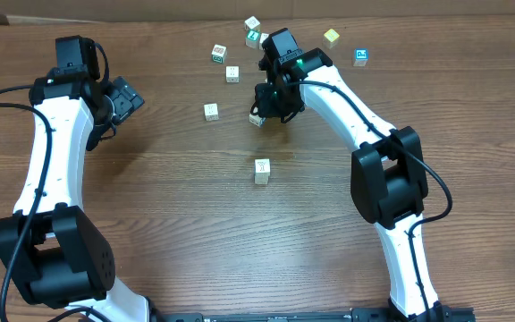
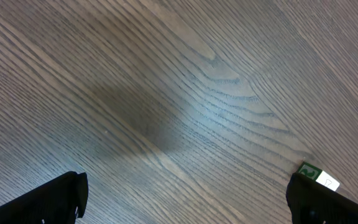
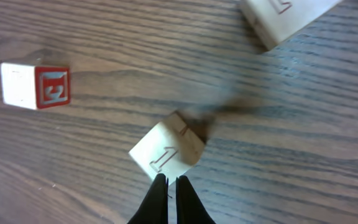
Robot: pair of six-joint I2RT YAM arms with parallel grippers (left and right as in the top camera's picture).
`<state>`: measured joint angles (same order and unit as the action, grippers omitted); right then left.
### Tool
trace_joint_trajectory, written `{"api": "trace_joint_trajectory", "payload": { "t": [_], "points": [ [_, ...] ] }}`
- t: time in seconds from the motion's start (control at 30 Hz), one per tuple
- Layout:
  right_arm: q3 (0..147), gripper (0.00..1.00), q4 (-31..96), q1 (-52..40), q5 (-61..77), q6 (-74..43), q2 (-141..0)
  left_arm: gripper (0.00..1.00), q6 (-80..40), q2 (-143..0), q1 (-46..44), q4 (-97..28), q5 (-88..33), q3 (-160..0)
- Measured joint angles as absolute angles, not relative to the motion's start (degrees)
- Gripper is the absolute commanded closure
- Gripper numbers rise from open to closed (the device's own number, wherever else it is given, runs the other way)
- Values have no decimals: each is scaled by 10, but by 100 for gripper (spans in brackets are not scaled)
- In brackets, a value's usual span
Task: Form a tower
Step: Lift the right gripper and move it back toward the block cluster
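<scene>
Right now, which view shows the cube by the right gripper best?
Right wrist: cream cube with a 1, close, at the tips of the right gripper. Overhead: small, partly hidden. Left wrist: absent.

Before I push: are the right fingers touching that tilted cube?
Cannot tell. In the right wrist view the shut right fingers meet the lower edge of the tilted cube without visible gap, but height is unclear; overhead, the right arm covers that spot.
</scene>
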<state>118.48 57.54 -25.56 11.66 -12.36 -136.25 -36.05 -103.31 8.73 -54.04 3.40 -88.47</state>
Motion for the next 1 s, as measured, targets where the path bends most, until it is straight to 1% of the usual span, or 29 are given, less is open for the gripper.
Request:
{"api": "trace_joint_trajectory", "payload": {
  "t": [0.23,0.6,1.0],
  "points": [
    [1185,96,582,-256,151,-120,-1362,0,-361,-1033,87,-540,34,-885],
    [1185,96,552,-259,181,-120,-1363,1,-361,-1033,87,-540,34,-885],
    [1185,96,512,-301,192,-120,-1363,0,-361,-1033,87,-540,34,-885]
  ]
}}
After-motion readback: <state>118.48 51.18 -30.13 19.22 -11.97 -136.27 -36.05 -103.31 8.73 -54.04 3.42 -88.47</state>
